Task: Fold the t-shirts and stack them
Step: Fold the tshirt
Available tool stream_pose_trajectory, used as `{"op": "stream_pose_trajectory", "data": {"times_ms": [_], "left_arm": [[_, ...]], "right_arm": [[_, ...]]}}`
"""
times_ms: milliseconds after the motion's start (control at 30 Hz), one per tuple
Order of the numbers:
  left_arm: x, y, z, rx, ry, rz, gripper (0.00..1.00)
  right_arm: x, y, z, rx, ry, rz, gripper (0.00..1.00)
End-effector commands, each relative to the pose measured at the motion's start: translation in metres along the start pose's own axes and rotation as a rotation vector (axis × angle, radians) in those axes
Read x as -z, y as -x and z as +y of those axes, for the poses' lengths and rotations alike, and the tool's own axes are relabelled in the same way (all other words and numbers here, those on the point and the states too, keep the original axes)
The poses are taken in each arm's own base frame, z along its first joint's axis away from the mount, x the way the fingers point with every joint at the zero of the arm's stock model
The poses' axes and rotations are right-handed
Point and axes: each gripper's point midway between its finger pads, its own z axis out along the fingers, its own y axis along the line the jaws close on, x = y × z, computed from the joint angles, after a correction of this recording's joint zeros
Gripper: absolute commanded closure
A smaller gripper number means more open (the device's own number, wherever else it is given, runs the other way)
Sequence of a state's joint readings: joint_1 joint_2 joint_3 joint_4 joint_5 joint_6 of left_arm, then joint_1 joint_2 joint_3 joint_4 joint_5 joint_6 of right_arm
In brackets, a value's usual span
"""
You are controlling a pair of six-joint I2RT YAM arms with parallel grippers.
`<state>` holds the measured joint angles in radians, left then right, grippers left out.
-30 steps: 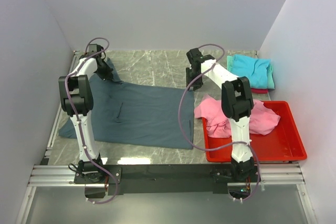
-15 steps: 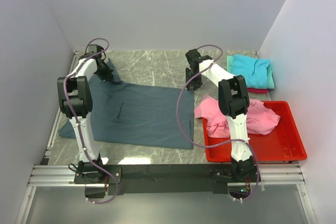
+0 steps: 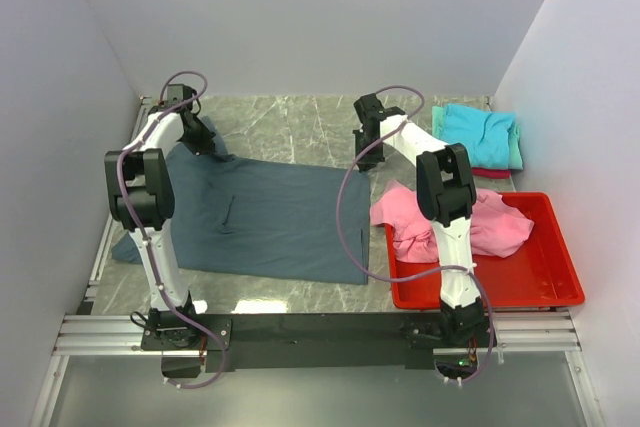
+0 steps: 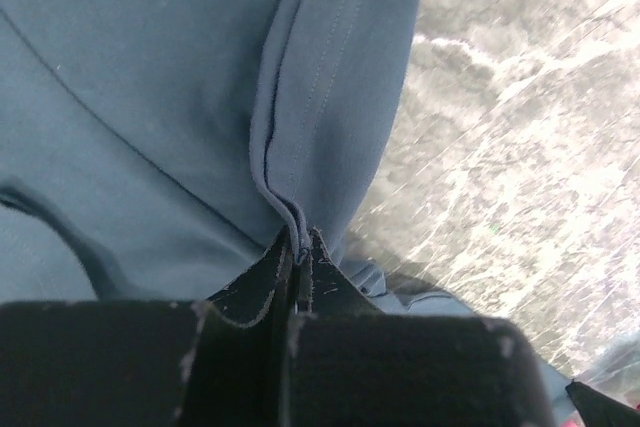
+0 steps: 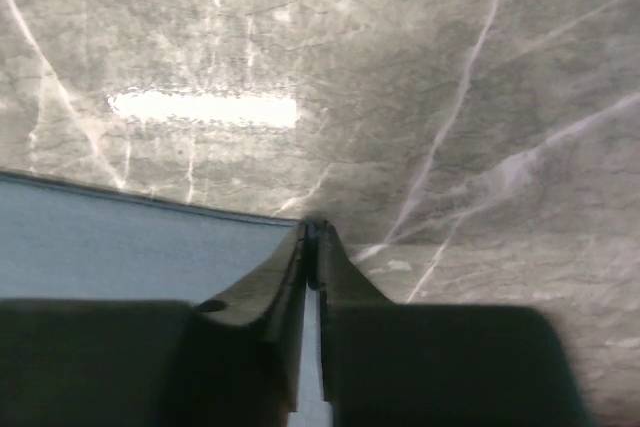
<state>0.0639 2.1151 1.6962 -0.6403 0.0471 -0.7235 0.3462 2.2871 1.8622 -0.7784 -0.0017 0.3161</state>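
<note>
A dark slate blue-grey t-shirt (image 3: 260,212) lies spread flat on the marble table. My left gripper (image 3: 205,137) is at its far left edge, shut on a ridge of the cloth (image 4: 150,97) pinched up between the jaws (image 4: 300,242). My right gripper (image 3: 368,159) is down at the shirt's far right corner. In the right wrist view its jaws (image 5: 313,227) are closed together on the edge of the shirt (image 5: 120,247), and a strip of cloth shows between them. A pink t-shirt (image 3: 500,227) lies crumpled, mostly in the bin, with a small part over its left rim.
A red plastic bin (image 3: 540,282) stands at the near right. At the far right corner sits a stack of folded tees, turquoise (image 3: 480,132) on top with mint and red edges below. White walls close in the table on three sides.
The right gripper's jaws have closed on the shirt's far right corner. The right arm's elbow shifted slightly left. The left gripper has kept its hold and barely moved.
</note>
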Motion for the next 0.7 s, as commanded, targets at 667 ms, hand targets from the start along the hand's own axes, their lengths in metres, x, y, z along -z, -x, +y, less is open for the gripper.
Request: {"op": "stream_pose_trajectory", "data": {"times_ms": [667], "left_arm": [[0.074, -0.021, 0.034, 0.008, 0.052, -0.114, 1.00]], "right_arm": [[0.080, -0.042, 0.043, 0.135, 0.148, -0.006, 1.00]]}}
